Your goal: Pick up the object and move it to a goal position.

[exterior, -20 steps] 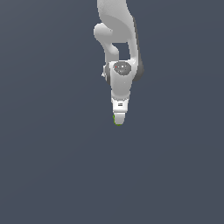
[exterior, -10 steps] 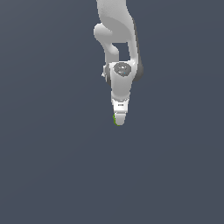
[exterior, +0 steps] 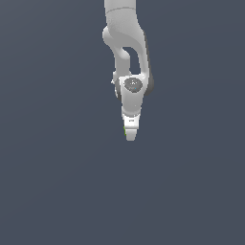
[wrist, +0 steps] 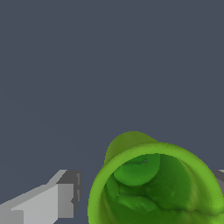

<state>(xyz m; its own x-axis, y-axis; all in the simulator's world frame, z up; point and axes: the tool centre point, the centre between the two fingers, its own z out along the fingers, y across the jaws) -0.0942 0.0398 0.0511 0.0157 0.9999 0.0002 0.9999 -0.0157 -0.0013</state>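
Note:
The object (wrist: 153, 188) is a bright green hollow stubby piece that fills the wrist view from close up, and I look into its open top. It sits between my two fingers: one light grey finger (wrist: 52, 201) stands beside it, and the other finger (wrist: 220, 178) shows only as a sliver at the frame edge. In the exterior view only a thin green strip of the object (exterior: 125, 130) shows, at the side of my gripper (exterior: 130, 135), which points straight down from the white arm. The gripper is open around the object.
The flat dark grey floor (exterior: 52, 182) runs all around the arm. No other objects, containers or edges show in either view.
The wrist has shifted slightly down in the exterior view. The green strip still shows at the side of the gripper's tip. The gripper stays open around the object.

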